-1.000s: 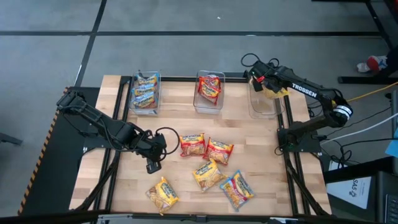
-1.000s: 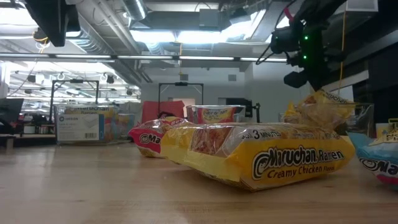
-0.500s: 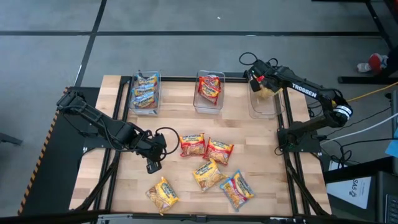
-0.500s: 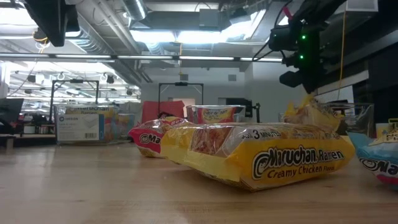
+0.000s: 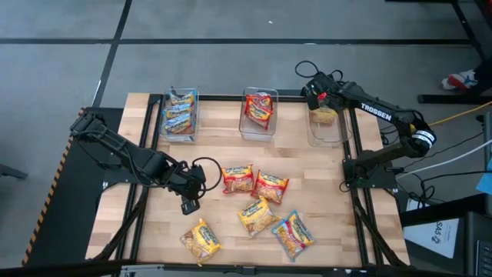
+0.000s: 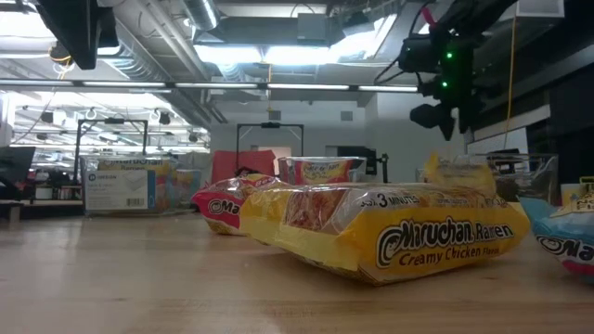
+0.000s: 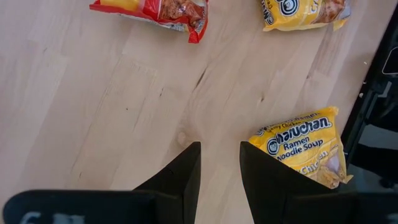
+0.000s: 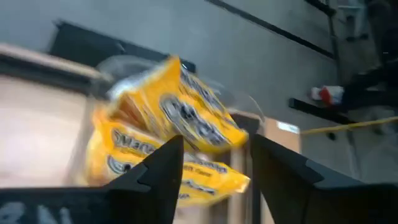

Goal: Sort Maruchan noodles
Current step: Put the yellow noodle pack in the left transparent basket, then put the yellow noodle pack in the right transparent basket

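Note:
Five Maruchan noodles packets lie flat on the table: two red (image 5: 237,178) (image 5: 270,185), two yellow (image 5: 257,215) (image 5: 201,240) and one blue (image 5: 292,233). My right gripper (image 5: 317,98) hangs open above the far right clear bin (image 5: 338,135), in which yellow packets (image 8: 186,112) lie, one of them tilted. In the low view the gripper (image 6: 436,111) stands clear above that packet (image 6: 459,174). My left gripper (image 7: 217,168) is open, high over the bare wood left of the loose packets, with a yellow packet (image 7: 305,146) beside one finger.
At the far edge stand a clear bin with blue packets (image 5: 178,114) and a middle bin with red packets (image 5: 259,110). Bare wood lies between the bins and the loose packets. Black frame rails run along the table's left and right sides.
My right gripper has opened over the far right bin and let go of the yellow packet, which has dropped from the fingers into the bin. The gripper has drawn slightly toward the table's left.

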Controlling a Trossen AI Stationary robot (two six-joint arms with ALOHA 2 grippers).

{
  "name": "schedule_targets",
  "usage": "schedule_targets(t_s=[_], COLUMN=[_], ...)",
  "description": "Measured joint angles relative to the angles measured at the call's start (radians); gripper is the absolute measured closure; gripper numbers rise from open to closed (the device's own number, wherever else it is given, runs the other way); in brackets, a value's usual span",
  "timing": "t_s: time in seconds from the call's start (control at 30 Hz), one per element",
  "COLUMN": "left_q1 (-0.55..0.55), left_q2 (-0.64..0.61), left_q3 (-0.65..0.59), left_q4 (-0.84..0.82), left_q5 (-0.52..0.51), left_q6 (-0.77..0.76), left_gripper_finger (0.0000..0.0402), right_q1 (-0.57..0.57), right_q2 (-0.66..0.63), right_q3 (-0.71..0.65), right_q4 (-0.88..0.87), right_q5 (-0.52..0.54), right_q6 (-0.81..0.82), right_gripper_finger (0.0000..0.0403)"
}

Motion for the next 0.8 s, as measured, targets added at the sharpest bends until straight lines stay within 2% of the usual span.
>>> schedule_targets(t_s=[0.23, 0.33, 0.4, 0.57, 0.7, 0.77, 0.8], left_q1=[0.0, 0.0, 0.0, 0.0, 0.0, 0.001, 0.001], left_q2=[0.0, 0.0, 0.0, 0.0, 0.0, 0.0, 0.0], left_q3=[0.0, 0.0, 0.0, 0.0, 0.0, 0.0, 0.0], left_q4=[0.0, 0.0, 0.0, 0.0, 0.0, 0.0, 0.0], left_q5=[0.0, 0.0, 0.0, -0.001, -0.004, -0.004, -0.004], left_q6=[-0.001, 0.0, 0.0, 0.005, 0.005, 0.005, 0.008], left_gripper_finger=[0.0297, 0.0297, 0.0297, 0.0297, 0.0297, 0.0297, 0.0297], right_q1=[0.003, 0.002, 0.003, 0.028, 0.097, 0.168, 0.214], right_q2=[0.0, 0.0, 0.0, -0.001, -0.005, -0.005, -0.005], right_q3=[0.0, 0.0, 0.0, 0.0, 0.001, 0.001, 0.001], right_q4=[0.124, 0.154, 0.183, 0.215, 0.133, 0.072, 0.049], right_q5=[-0.18, -0.306, -0.457, -0.923, -1.293, -1.41, -1.422], right_q6=[0.005, 0.032, 0.032, 0.033, 0.036, 0.036, 0.037], right_gripper_finger=[0.019, 0.0195, 0.0199, 0.0209, 0.0215, 0.0217, 0.0217])
